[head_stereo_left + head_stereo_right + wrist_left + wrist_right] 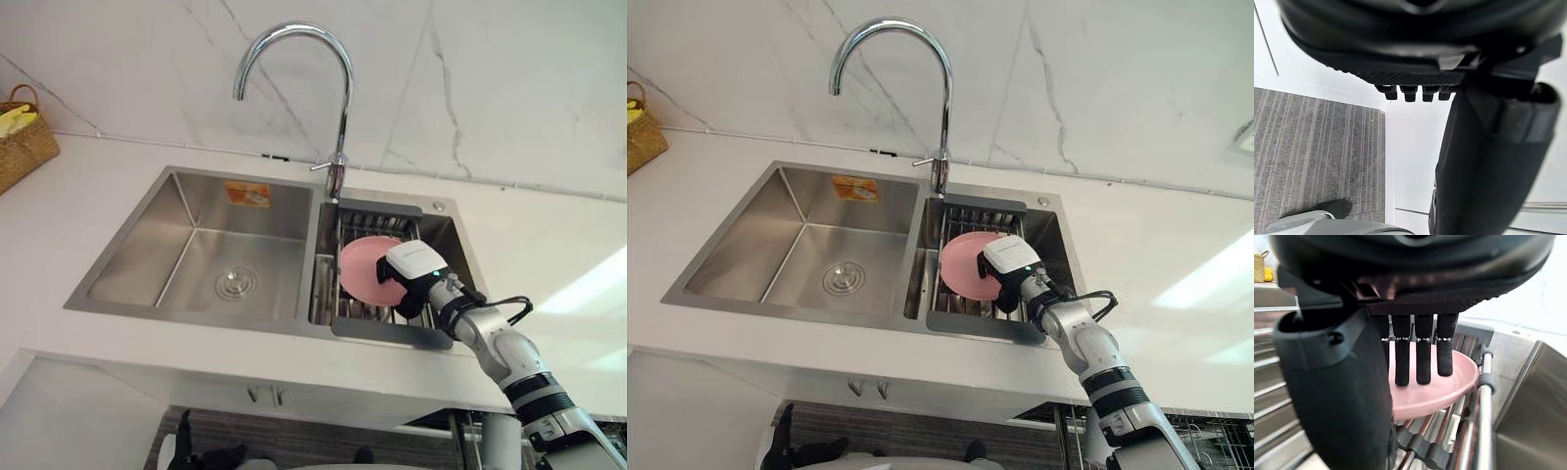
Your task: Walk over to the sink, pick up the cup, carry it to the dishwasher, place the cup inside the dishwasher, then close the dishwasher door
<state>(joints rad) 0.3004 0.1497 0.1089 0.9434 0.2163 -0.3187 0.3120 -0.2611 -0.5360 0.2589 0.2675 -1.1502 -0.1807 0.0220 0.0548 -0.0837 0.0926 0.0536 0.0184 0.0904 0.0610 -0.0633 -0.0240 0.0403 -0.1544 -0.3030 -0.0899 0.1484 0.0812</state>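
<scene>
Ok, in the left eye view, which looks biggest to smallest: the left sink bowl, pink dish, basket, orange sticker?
1. left sink bowl
2. pink dish and basket: about alike; the picture's edge cuts the basket off
3. orange sticker

White countertop [69,225], marble-look wall behind. Inset stainless sink [127,264], 2 basins.
- L basin: round drain strainer [236,283] at ctr of floor; orange sticker [247,193] on rear wall.
- R basin: metal drying rack [965,305] spans it from front rim to rear, bars running front to back. Pink plate [361,266] lies tilted on rack bars, approx. mid-rack.
- Chrome gooseneck faucet [340,117] mounted at rear rim, between basins.
- Wicker basket [24,147] on countertop, far L, well apart from sink; yellow item [14,118] inside.
</scene>
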